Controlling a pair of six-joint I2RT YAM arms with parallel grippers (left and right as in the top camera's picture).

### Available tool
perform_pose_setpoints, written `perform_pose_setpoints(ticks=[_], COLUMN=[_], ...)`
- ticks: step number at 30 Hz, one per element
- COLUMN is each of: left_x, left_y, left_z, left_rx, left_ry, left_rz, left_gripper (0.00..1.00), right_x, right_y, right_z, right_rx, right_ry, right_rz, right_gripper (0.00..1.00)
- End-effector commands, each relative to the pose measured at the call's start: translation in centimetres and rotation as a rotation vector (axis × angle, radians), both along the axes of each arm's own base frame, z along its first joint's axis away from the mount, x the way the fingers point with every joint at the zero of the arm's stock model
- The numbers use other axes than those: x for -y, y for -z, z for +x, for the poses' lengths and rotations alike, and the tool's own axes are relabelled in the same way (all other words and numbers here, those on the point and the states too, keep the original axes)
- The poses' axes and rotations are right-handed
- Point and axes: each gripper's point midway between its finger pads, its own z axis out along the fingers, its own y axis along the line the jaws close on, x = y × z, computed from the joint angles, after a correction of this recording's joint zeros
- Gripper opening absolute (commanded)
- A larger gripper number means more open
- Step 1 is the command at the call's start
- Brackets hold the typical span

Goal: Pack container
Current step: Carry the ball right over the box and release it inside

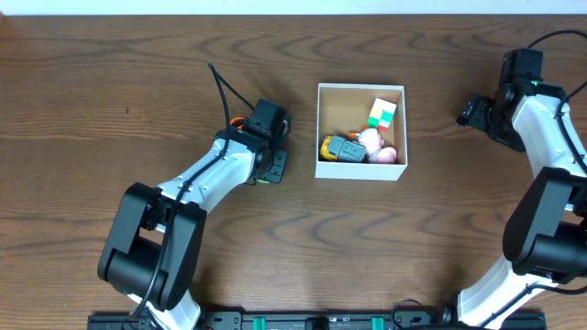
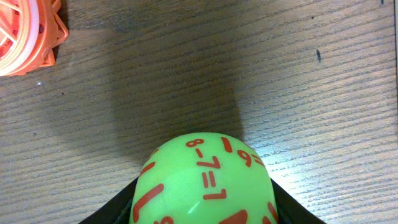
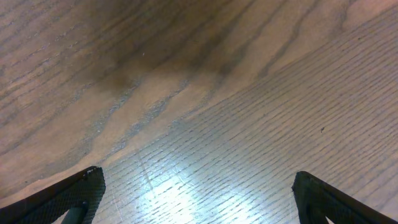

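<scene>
The container [image 1: 359, 171], a square white-walled box with a brown inside, stands at the table's centre. It holds a green-and-white cube [image 1: 382, 114], pink toys [image 1: 381, 148] and a grey-and-yellow toy [image 1: 341, 148]. My left gripper [image 1: 273, 167] is just left of the box, low over the table. In the left wrist view it [image 2: 202, 214] is shut on a bright green ball [image 2: 202, 180] printed with red numbers, black fingers pressing both its sides. My right gripper [image 1: 468, 112] hovers to the right of the box, open [image 3: 199, 193] over bare wood.
An orange lattice toy [image 2: 25, 31] lies on the table a little ahead and to the left of the left gripper. Both arm bases stand at the table's near edge. Black cables trail from each arm.
</scene>
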Motion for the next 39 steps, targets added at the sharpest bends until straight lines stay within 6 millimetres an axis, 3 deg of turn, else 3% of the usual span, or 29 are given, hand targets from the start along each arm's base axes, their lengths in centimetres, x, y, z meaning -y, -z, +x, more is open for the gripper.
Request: perform_pose_setpoints(ticks=[1, 8, 14, 18, 22, 25, 30, 34, 39], left_x=[0.2, 1.4, 3.5, 6.4, 10.5, 13.3, 17.0, 18.0, 18.5], left_y=[-1.2, -7.2, -15.6, -21.3, -24.7, -24.9, -21.7, -18.9, -16.8], left_z=[0.4, 2.5, 3.7, 4.0, 4.2, 4.2, 4.7, 5.5, 6.1], left_rx=[0.029, 0.184, 0.402, 0.550, 0.666, 0.679, 0.643, 0.614, 0.596], left_ry=[0.002, -0.004, 0.024, 0.035, 0.103, 0.102, 0.126, 0.132, 0.129], left_rz=[-0.012, -0.088, -0.200, -0.325, -0.426, -0.503, -0.530, -0.511, -0.493], left_gripper=[0.47, 0.47, 0.47, 0.47, 0.47, 0.47, 0.47, 0.47, 0.47], right_x=[0.1, 0.1, 0.1, 0.1, 0.1, 0.1, 0.1, 0.1, 0.1], right_y=[-1.0, -1.0, -1.0, -1.0, -1.0, -1.0, -1.0, -1.0, -1.0], right_z=[0.1, 0.1, 0.1, 0.1, 0.1, 0.1, 0.1, 0.1, 0.1], right_rx=[0.029, 0.029, 0.029, 0.029, 0.029, 0.029, 0.029, 0.029, 0.029], right_ry=[0.021, 0.021, 0.021, 0.021, 0.021, 0.021, 0.021, 0.021, 0.021], right_rz=[-0.003, -0.003, -0.003, -0.003, -0.003, -0.003, -0.003, -0.003, -0.004], right_gripper=[0.99, 0.99, 0.99, 0.99, 0.99, 0.99, 0.99, 0.99, 0.99])
